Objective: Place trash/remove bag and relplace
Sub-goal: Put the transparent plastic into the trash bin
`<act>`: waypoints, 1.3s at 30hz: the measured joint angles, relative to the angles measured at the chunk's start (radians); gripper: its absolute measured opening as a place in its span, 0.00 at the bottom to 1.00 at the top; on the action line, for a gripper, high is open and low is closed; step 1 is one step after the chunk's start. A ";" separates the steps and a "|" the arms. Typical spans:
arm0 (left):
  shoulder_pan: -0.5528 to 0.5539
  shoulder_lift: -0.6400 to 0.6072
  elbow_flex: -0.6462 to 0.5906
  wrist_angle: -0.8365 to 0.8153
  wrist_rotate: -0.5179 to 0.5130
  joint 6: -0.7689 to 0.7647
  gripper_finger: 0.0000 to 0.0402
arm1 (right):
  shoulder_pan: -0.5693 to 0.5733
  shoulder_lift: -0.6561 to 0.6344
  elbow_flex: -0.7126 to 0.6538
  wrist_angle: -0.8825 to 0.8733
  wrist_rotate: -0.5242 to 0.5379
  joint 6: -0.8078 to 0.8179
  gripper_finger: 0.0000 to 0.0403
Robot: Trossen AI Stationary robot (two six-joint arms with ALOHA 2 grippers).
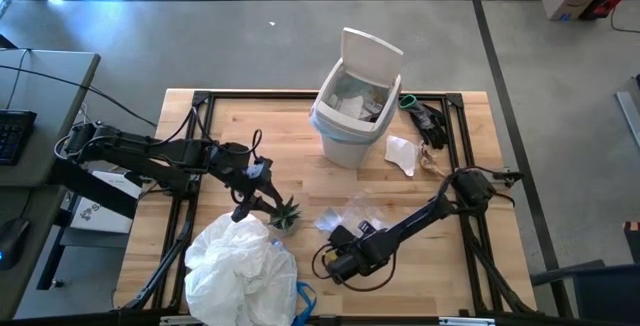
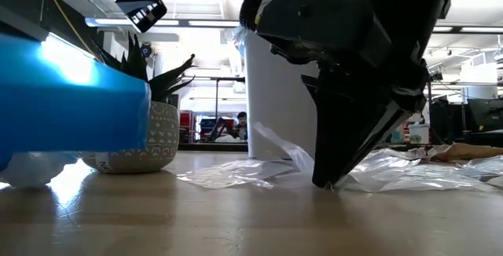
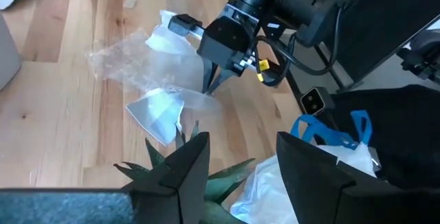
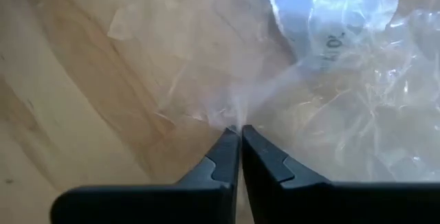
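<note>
Surface (image 1: 450,176): wood. Bag (image 1: 240,276) lies heaped beside the left tool (image 1: 262,206). White bin (image 1: 350,116) stands well beyond both tools. Left tool hangs open over the potted plant (image 1: 284,216), holding nothing. Right tool (image 4: 239,136), tips down on the surface, is pinched closed on the clear plastic wrapper (image 4: 330,80).

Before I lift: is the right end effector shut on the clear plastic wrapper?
Yes, the right end effector has its fingers pinched together on the edge of the clear plastic wrapper lying on the table.
</note>
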 joint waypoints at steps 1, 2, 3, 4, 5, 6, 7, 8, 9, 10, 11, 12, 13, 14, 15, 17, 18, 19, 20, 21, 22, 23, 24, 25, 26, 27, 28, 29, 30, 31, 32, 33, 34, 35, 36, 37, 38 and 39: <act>0.000 0.000 0.000 0.000 0.000 0.000 0.38 | 0.000 0.002 0.013 -0.013 -0.001 -0.005 0.00; 0.000 0.000 0.000 0.000 0.000 0.000 0.38 | 0.001 0.004 0.029 -0.036 -0.002 -0.011 0.00; 0.000 0.000 0.000 -0.001 0.000 0.000 0.38 | 0.001 0.006 0.049 -0.064 -0.004 -0.020 0.00; 0.000 0.000 0.000 0.000 0.000 0.000 0.38 | 0.001 0.007 0.072 -0.091 0.000 -0.028 0.00; 0.000 0.000 0.000 0.000 0.000 0.000 0.38 | 0.002 0.007 0.096 -0.117 0.008 -0.040 0.00; 0.000 0.000 0.000 0.000 -0.001 -0.001 0.38 | 0.003 0.007 0.123 -0.145 0.017 -0.048 0.00; 0.000 0.000 0.000 -0.001 -0.001 -0.001 0.38 | 0.003 0.006 0.151 -0.176 0.027 -0.055 0.00; 0.000 0.000 0.000 0.000 -0.002 -0.002 0.38 | 0.003 0.006 0.181 -0.210 0.041 -0.069 0.00; 0.000 0.000 0.000 -0.001 -0.002 -0.005 0.38 | 0.002 0.006 0.209 -0.242 0.058 -0.078 0.00; 0.000 0.000 0.000 0.000 -0.003 -0.005 0.38 | 0.002 0.006 0.237 -0.270 0.076 -0.090 0.00; 0.000 0.000 0.000 -0.001 -0.005 -0.006 0.38 | 0.002 0.006 0.267 -0.297 0.096 -0.097 0.00; 0.000 0.000 0.000 -0.001 -0.007 -0.006 0.38 | 0.001 0.006 0.300 -0.326 0.117 -0.105 0.00; 0.000 0.000 0.000 -0.001 -0.007 -0.008 0.38 | 0.001 0.005 0.329 -0.350 0.135 -0.118 0.00; 0.000 0.000 0.000 -0.001 -0.009 -0.008 0.38 | 0.002 0.004 0.356 -0.374 0.150 -0.126 0.00; 0.000 0.000 0.000 -0.001 -0.012 -0.008 0.38 | 0.002 0.004 0.383 -0.397 0.167 -0.134 0.00; 0.000 0.000 0.000 -0.001 -0.018 -0.009 0.38 | 0.001 0.004 0.423 -0.433 0.183 -0.144 0.00; 0.000 0.000 0.000 -0.001 -0.019 -0.009 0.38 | 0.001 0.004 0.437 -0.451 0.184 -0.147 0.00; 0.000 0.000 0.000 -0.001 -0.021 -0.009 0.38 | 0.000 0.003 0.447 -0.466 0.184 -0.146 0.00; 0.000 0.000 0.000 -0.001 -0.022 -0.009 0.38 | -0.001 0.002 0.451 -0.476 0.178 -0.146 0.00; 0.000 0.000 0.000 -0.001 -0.023 -0.009 0.38 | -0.002 0.002 0.450 -0.481 0.163 -0.146 0.00; 0.000 0.000 0.000 -0.001 -0.023 -0.009 0.38 | -0.004 0.002 0.447 -0.482 0.144 -0.143 0.00; -0.002 0.000 0.000 0.000 -0.024 -0.009 0.38 | -0.004 0.002 0.436 -0.476 0.124 -0.139 0.00; -0.004 0.000 0.000 0.000 -0.030 -0.009 0.38 | -0.005 0.002 0.420 -0.471 0.110 -0.132 0.00; -0.008 0.000 0.000 0.000 -0.040 -0.009 0.38 | -0.005 0.002 0.403 -0.464 0.101 -0.117 0.00; -0.012 0.000 0.000 0.000 -0.044 -0.009 0.38 | -0.005 0.002 0.386 -0.456 0.090 -0.103 0.00; -0.015 0.000 0.000 0.000 -0.045 -0.009 0.38 | -0.005 0.002 0.367 -0.448 0.085 -0.091 0.00; -0.018 0.000 0.000 0.002 -0.046 -0.009 0.38 | -0.005 0.002 0.344 -0.437 0.078 -0.076 0.00; -0.022 0.000 0.000 0.002 -0.047 -0.008 0.38 | -0.005 0.001 0.320 -0.421 0.071 -0.066 0.00; -0.025 0.000 0.000 0.002 -0.047 -0.009 0.38 | -0.005 0.001 0.297 -0.404 0.069 -0.053 0.00; -0.029 0.001 0.000 0.002 -0.049 -0.009 0.38 | -0.005 0.001 0.273 -0.385 0.066 -0.040 0.00; -0.032 0.001 0.000 0.002 -0.051 -0.009 0.38 | -0.005 0.001 0.248 -0.360 0.058 -0.024 0.00; -0.034 0.001 0.000 0.002 -0.052 -0.008 0.38 | -0.005 0.001 0.225 -0.325 0.041 -0.022 0.00; -0.037 0.001 0.000 0.002 -0.052 -0.009 0.38 | -0.005 0.001 0.206 -0.286 0.024 -0.022 0.00; -0.040 0.001 0.000 0.001 -0.052 -0.009 0.38 | -0.003 0.001 0.186 -0.244 0.012 -0.023 0.00; -0.042 0.001 0.000 0.002 -0.052 -0.009 0.38 | -0.002 0.001 0.167 -0.202 0.004 -0.026 0.01; -0.043 0.001 0.000 0.002 -0.052 -0.008 0.38 | -0.001 0.001 0.155 -0.164 0.000 -0.030 0.02; -0.045 0.001 0.000 0.002 -0.053 -0.009 0.38 | 0.002 0.001 0.147 -0.128 -0.003 -0.038 0.04; -0.045 0.001 0.000 0.002 -0.053 -0.009 0.38 | 0.004 0.001 0.142 -0.098 -0.006 -0.040 0.05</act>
